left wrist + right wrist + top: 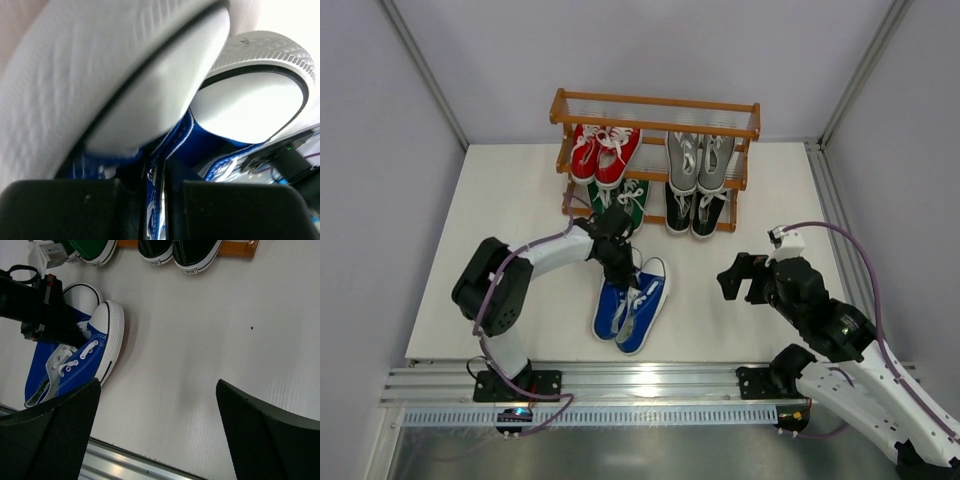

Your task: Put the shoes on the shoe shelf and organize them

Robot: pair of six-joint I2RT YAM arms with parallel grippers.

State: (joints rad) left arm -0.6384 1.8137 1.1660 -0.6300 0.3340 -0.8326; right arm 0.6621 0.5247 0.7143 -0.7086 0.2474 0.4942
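Observation:
The blue shoes (632,300) lie side by side on the table in front of the shoe shelf (655,103), toes toward it. My left gripper (625,268) is down on them near the toes. In the left wrist view it (159,185) is shut on blue canvas edges (156,200), with the white toe caps (250,100) just beyond. The shelf holds the red pair (603,150), grey pair (700,160), green pair (628,195) partly behind my left arm, and black pair (697,212). My right gripper (740,280) (157,385) is open and empty over bare table to the right.
The right wrist view shows the blue shoes (75,367), my left gripper (50,315), and the toes of the black pair (180,252) and green pair (95,250). A metal rail (640,385) runs along the near table edge. Grey walls enclose the table.

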